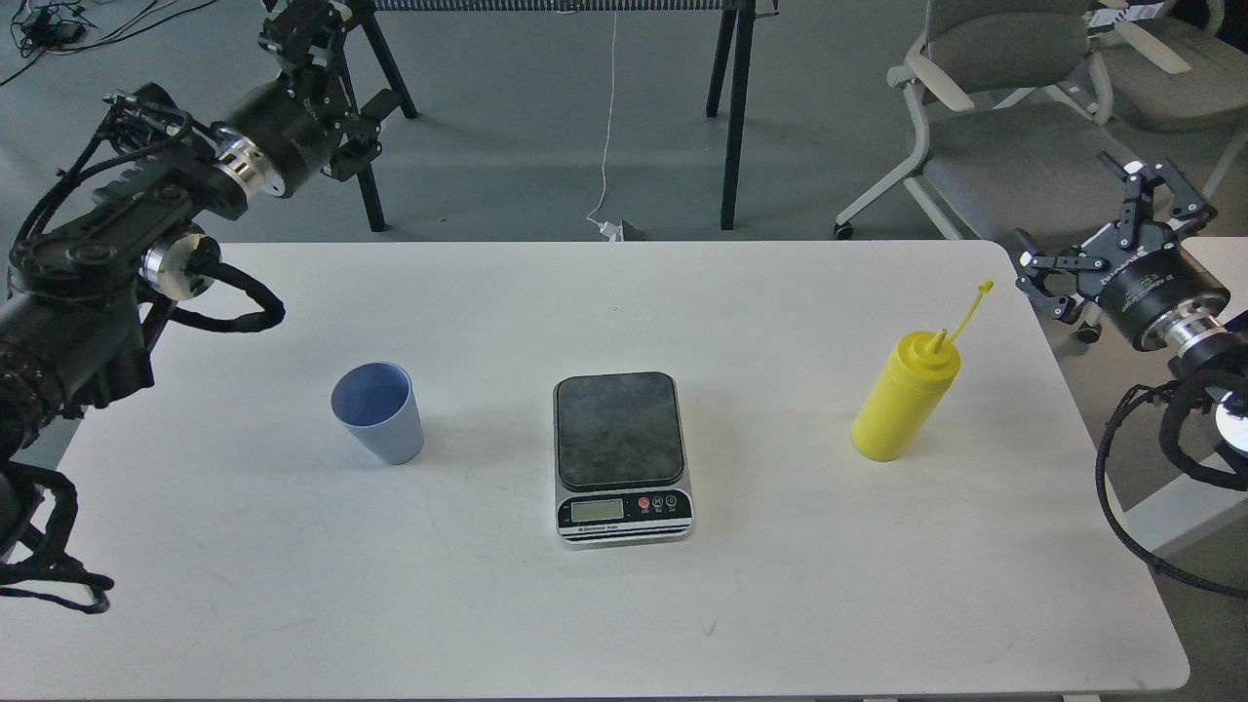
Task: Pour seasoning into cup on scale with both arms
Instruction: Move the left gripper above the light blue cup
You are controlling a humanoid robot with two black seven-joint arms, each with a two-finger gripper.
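Observation:
The yellow seasoning bottle stands upright on the right side of the white table, its cap strap sticking up to the right. At the table's centre lies the scale, its dark platform bare. The pale blue cup stands on the table left of the scale, not on it. My left gripper is raised beyond the table's far left corner, open and holding nothing. Off the table's right edge, my right gripper hangs up and to the right of the bottle, fingers spread open and holding nothing.
Grey office chairs stand behind the table's right corner. Black stand legs and a white cable are on the floor beyond the far edge. Another white surface sits at the far right.

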